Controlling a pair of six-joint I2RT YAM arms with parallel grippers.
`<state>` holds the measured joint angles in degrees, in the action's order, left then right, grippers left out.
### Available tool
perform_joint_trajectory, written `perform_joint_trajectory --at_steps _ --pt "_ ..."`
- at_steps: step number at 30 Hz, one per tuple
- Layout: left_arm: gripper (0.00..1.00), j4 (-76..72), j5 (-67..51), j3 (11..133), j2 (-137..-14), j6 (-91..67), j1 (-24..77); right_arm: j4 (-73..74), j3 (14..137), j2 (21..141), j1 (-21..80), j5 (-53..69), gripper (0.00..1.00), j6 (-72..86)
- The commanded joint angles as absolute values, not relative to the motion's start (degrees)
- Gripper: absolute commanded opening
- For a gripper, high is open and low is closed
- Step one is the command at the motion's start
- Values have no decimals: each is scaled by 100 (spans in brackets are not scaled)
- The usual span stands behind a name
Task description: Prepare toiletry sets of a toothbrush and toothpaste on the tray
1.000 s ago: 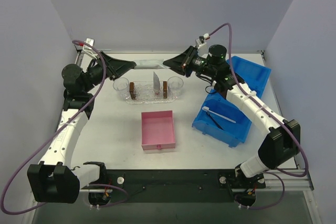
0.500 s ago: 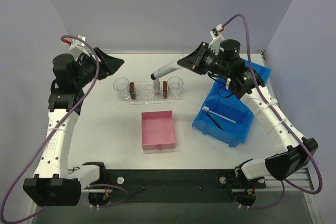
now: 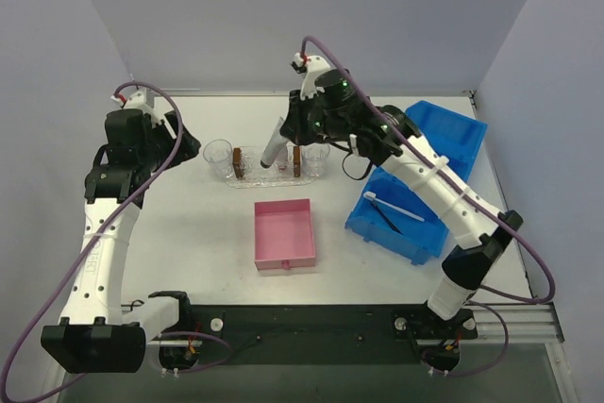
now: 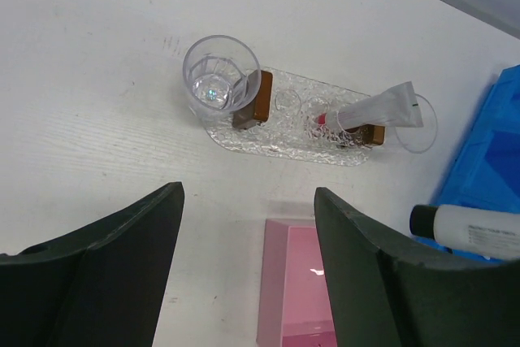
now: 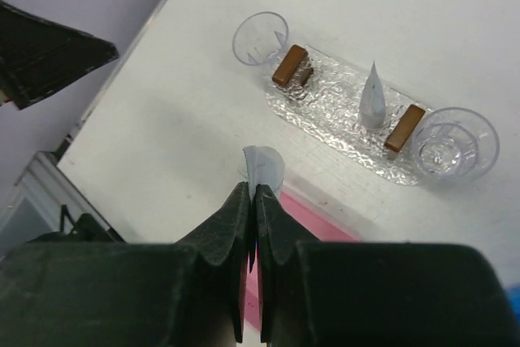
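The clear bumpy tray (image 3: 255, 167) lies behind the pink box, a brown block near each end. One silver-grey toothpaste tube (image 5: 372, 95) stands upright on it near the right block; it also shows in the left wrist view (image 4: 378, 110). My right gripper (image 5: 253, 188) is shut on the second toothpaste tube (image 5: 265, 166) and holds it in the air over the table between the tray (image 5: 337, 91) and the pink box. In the top view this tube (image 3: 276, 148) hangs down-left from the right gripper (image 3: 291, 129). My left gripper (image 4: 248, 191) is open and empty, up left of the tray (image 4: 276, 140).
A clear cup (image 3: 217, 153) stands at the tray's left end and another (image 3: 316, 153) at its right. The pink box (image 3: 284, 233) sits in front of the tray. The blue bin (image 3: 415, 205) on the right holds a white toothbrush (image 3: 392, 205) and a dark one.
My right arm has turned its gripper almost on the spot, tipping the held tube downward. My left arm has drawn back slightly to the left.
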<state>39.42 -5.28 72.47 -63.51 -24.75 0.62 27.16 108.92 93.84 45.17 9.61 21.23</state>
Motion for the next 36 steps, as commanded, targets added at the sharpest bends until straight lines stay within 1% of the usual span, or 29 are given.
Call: perform_joint_trajectory --at_steps 1,7,12,18,24,26,36 --pt "75 3912 -369 7146 -6118 -2268 35 2716 11618 9886 4728 220 0 1161" --pt "75 3771 -378 6970 -5986 -2110 123 2716 12356 10844 4790 167 0 634" --pt "75 3718 -220 6970 -5977 -1890 351 2672 12910 11364 4808 202 0 396" --pt "75 3612 -44 6917 -5985 -1714 615 2532 13017 11751 4843 88 0 71" --pt "76 3498 246 6847 -5950 -1705 668 2339 13034 11970 4843 18 0 -158" --pt "76 3472 281 6847 -5950 -1688 677 2320 13087 12067 4843 -139 0 -202" --pt "76 3419 281 6873 -6047 -1635 668 2153 13105 12305 4702 -106 0 -246"
